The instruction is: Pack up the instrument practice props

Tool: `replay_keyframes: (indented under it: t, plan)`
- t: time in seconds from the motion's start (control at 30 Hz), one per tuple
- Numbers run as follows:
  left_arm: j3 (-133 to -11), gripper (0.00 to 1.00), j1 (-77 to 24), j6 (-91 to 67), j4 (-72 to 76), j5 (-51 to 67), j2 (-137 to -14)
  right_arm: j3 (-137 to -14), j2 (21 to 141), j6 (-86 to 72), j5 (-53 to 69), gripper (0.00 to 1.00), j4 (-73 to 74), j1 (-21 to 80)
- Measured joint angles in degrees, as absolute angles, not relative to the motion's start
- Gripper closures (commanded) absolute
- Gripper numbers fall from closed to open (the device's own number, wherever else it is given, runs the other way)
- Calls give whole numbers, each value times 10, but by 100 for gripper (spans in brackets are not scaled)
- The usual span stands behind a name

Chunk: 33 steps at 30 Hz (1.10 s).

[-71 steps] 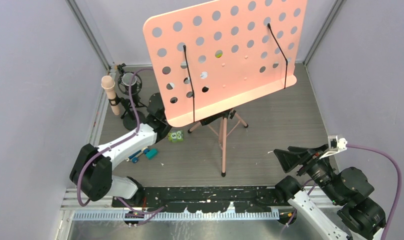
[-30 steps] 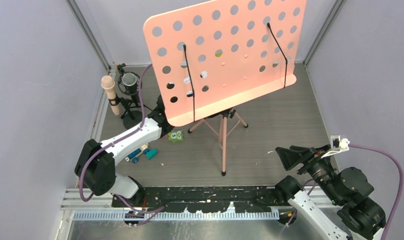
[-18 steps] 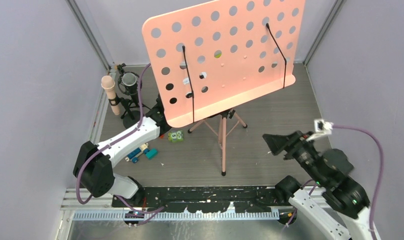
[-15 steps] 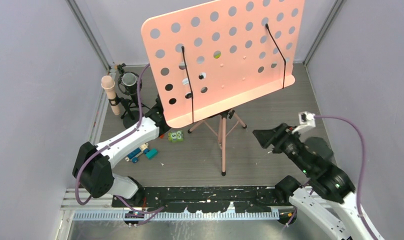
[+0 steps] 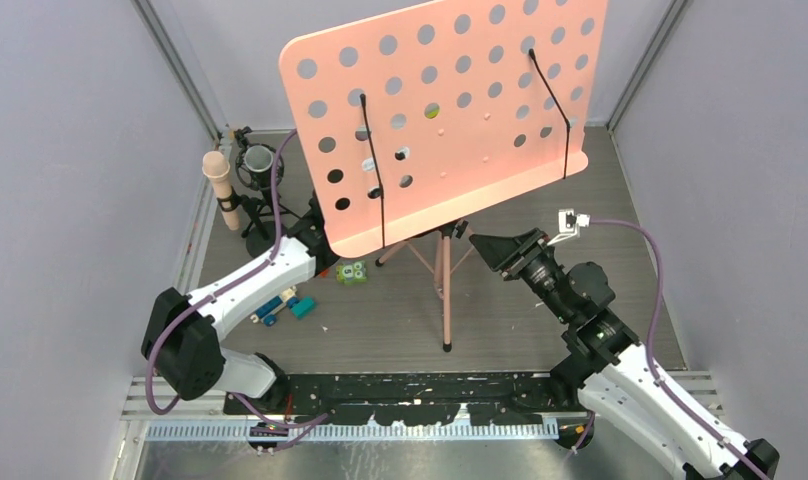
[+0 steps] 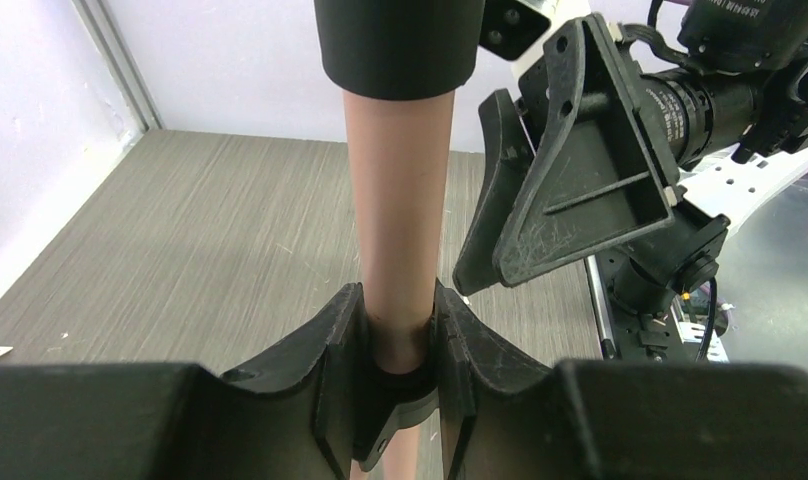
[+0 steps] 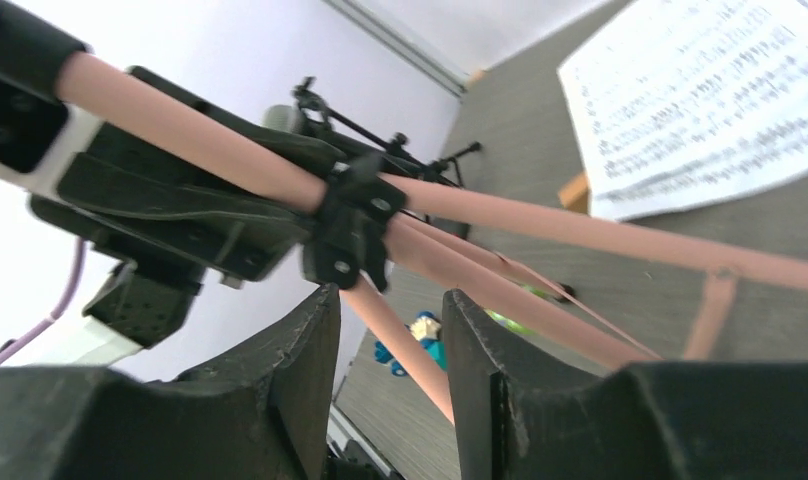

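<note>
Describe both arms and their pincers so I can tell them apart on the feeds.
They match: the left arm and right arm have white link shells between bulky black joints, each trailing a purple cable. The left pincer and right pincer are matte black with thick wedge fingers; the right one's triangular side plate shows pale scuffs.

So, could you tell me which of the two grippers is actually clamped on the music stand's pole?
The left gripper: it squeezes the pink pole from both sides. The right gripper sits close by with jaws apart, closed on nothing.
</note>
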<state>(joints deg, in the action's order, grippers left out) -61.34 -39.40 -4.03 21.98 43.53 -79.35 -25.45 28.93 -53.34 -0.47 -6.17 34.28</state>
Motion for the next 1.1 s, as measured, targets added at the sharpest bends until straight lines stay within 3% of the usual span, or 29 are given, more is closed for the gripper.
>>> replay_keyframes:
  t: [0.27,0.63,1.0,1.1]
  plan:
    - [-608,100,-394,-36,217,433,-785,-254,365,-532,25,60,-213,343]
    - [-608,100,-394,-36,216,433,-785,-254,386,-532,31,58,-236,343]
    - [-608,100,-394,-36,216,433,-785,-258,413,-507,73,90,-239,343]
    - [-608,100,-394,-36,215,433,-785,-258,412,-496,75,92,-239,343]
